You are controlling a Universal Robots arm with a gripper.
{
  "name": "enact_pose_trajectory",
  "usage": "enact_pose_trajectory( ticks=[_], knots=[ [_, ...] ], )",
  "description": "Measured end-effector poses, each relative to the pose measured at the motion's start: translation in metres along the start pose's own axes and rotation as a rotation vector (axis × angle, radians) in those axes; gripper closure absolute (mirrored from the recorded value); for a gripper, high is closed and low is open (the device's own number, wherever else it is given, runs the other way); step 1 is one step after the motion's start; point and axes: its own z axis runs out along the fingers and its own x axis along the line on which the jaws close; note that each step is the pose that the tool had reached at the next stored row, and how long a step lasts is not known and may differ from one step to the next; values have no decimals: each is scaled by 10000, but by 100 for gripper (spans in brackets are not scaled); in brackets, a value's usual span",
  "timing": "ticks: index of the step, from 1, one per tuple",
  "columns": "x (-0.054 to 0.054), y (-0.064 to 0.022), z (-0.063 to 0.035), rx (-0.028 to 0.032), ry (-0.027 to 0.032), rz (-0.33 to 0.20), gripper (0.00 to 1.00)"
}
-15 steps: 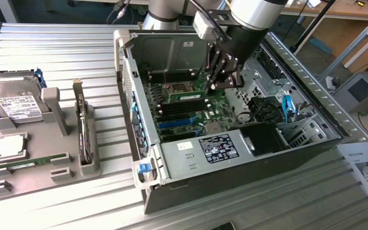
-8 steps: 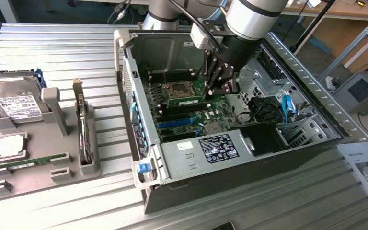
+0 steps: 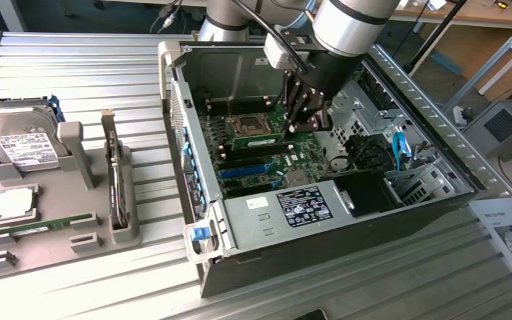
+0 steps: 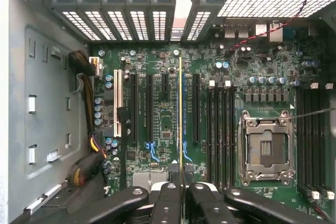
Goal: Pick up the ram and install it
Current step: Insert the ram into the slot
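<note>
Gripping the ram (image 4: 181, 119) between jaws squeezed almost shut, down inside the case (image 3: 265, 223) on the tabletop (image 3: 78, 67). Hanging over the middle of the board (image 4: 169, 129), showing just its thin edge. Pointing its long side straight out from the jaws, lined up with the black slots (image 4: 220, 129). Sitting just beside those slots, on the side away from the socket (image 4: 265, 148), not yet in one.

The arm (image 3: 349, 23) is a thick silver-grey tube ringed by a black band, and it ends in a black wrist section (image 3: 332, 67). A small pale-grey box (image 3: 281, 50) is mounted at its side, and a thin black cable (image 3: 258, 15) runs along the tube. The pincer (image 3: 303, 117) is black, built of slim jointed links (image 4: 121, 200) with round silver screws (image 4: 139, 191) at the pivots.
</note>
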Motion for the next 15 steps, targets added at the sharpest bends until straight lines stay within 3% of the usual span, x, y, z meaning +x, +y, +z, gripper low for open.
enact_pose_trajectory(
  ticks=[15],
  knots=[
    [-235,-1,73,-1,3,-1,88]
  ],
)
